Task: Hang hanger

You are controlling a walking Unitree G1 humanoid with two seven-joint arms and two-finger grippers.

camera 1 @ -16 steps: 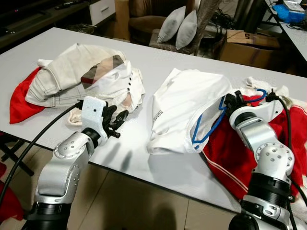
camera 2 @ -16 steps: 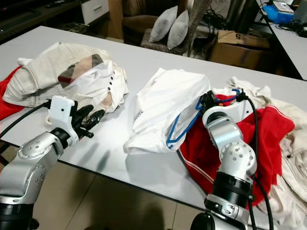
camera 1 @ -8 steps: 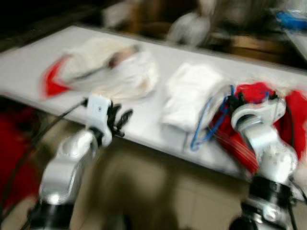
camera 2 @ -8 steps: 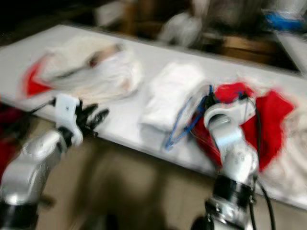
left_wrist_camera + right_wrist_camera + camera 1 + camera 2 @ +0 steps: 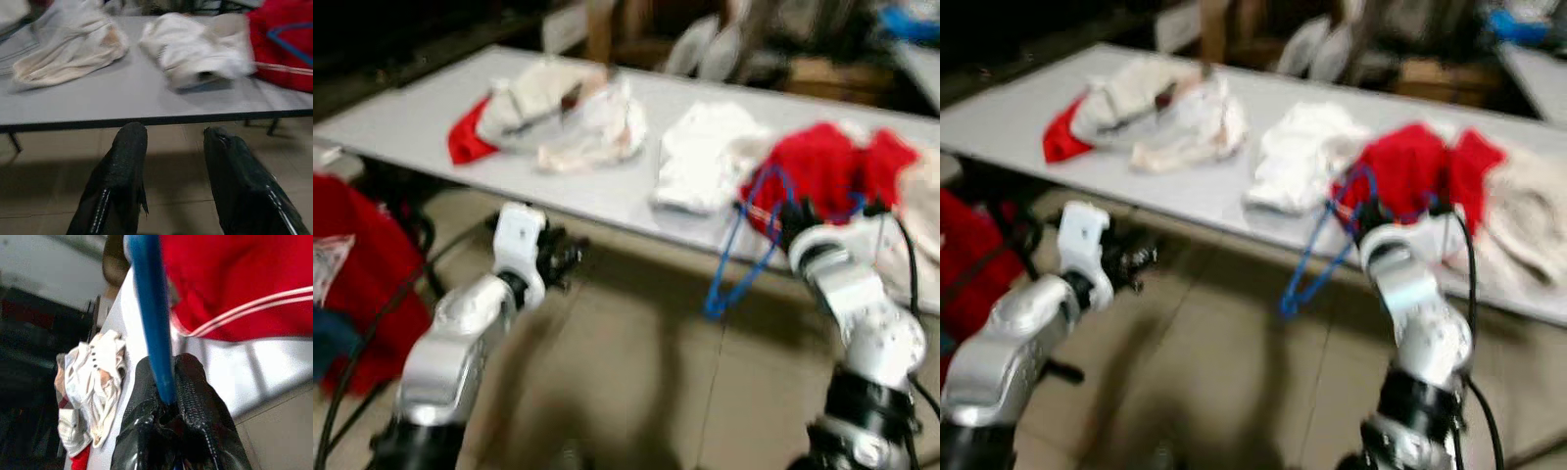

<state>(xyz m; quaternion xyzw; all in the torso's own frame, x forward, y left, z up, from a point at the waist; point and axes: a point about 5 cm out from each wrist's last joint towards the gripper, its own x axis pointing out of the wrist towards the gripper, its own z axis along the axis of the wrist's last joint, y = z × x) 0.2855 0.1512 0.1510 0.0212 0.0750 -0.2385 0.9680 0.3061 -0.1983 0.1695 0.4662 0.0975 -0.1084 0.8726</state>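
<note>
head views blurred. grey table (image 5: 440,108) is the landmark. on its far left end: red cloth (image 5: 467,143) under a heap of beige/white clothes (image 5: 558,113). mid-table: folded white garment (image 5: 705,166). right end: red garment (image 5: 822,171), cream clothes (image 5: 1528,220) past it. behind table: two grey cushions (image 5: 705,49), cardboard box (image 5: 822,70). red garment beside table's left end.

left gripper (image 5: 171,161) off the table's near edge, over tiled floor (image 5: 626,382), fingers (image 5: 128,156) spread apart, holding nothing.

right gripper (image 5: 168,396) at table's near edge by the red garment, pinched tight on blue hanger (image 5: 744,245); hanger hangs down past the edge, in front of the table.
</note>
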